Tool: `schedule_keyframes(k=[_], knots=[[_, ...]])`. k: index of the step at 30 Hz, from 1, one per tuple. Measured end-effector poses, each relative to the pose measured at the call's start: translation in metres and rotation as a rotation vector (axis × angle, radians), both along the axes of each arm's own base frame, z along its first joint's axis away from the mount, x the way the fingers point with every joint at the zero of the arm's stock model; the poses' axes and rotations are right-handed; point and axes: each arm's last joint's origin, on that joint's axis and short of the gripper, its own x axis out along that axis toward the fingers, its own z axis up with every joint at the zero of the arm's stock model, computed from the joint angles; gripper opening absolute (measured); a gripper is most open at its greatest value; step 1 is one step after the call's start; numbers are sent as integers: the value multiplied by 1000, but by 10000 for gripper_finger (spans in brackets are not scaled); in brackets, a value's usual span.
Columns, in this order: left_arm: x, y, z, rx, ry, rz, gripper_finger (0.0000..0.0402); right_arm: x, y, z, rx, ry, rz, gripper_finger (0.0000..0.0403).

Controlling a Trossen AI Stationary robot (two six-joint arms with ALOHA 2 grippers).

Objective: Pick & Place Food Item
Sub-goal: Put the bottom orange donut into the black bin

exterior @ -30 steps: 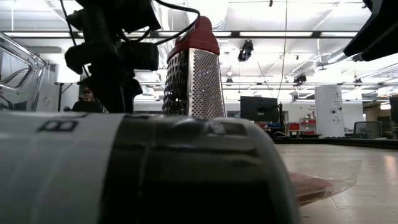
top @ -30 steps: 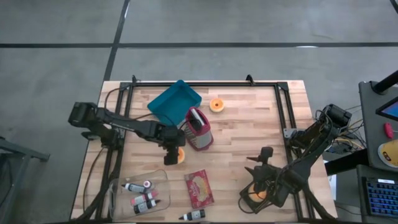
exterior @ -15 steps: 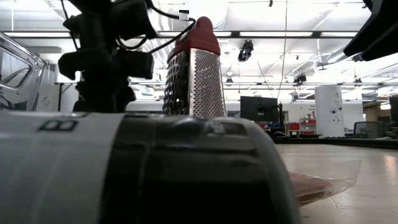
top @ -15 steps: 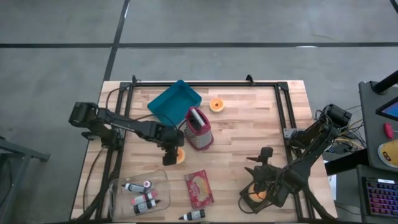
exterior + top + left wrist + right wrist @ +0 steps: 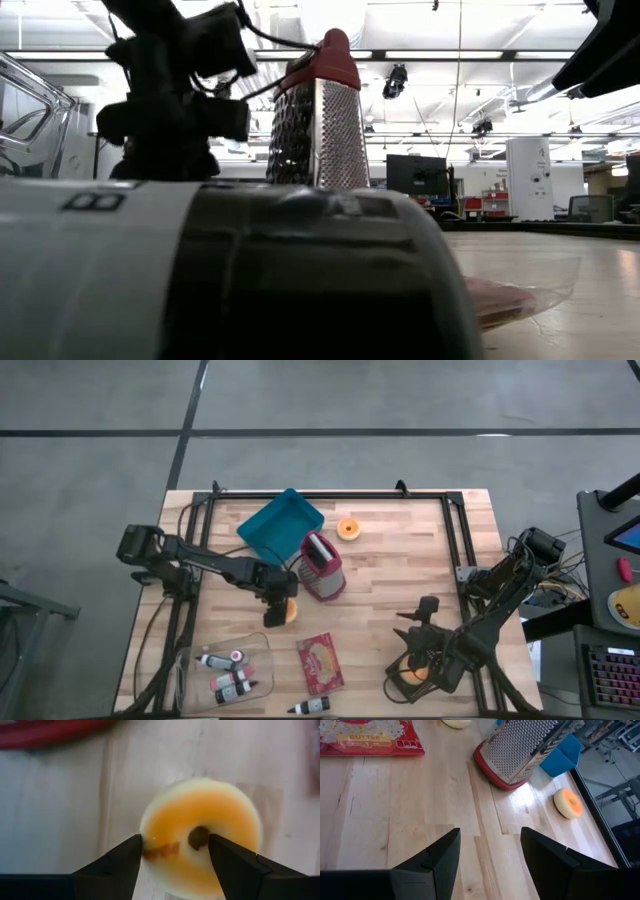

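One orange-glazed donut (image 5: 201, 836) lay flat, round, hole upward, no long axis, between the left hand's (image 5: 173, 857) wide fingers.

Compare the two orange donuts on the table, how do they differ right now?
The near donut sits between the left end effector's open fingers, just in front of the grater. The far donut lies apart from both arms, near the blue tray. Both lie flat on the wooden table, orange-topped rings.

Even overhead ceiling light, glare on the table (image 5: 530, 802), blurred foreground bottle (image 5: 220, 270), soft close-up donut (image 5: 202, 835).
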Motion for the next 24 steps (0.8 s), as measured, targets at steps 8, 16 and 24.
schedule_keyframes(k=[8, 16, 24], knots=[[5, 0, -18, 13, 63, -39, 234, 0, 1, 1, -3, 0, 4, 206], [4, -1, -2, 12, 4, -76, 221, 0, 0, 1, -4, -4, 3, 206], [3, 0, -2, 14, -1, -75, 120, 1, 0, 2, -11, -15, 1, 206]])
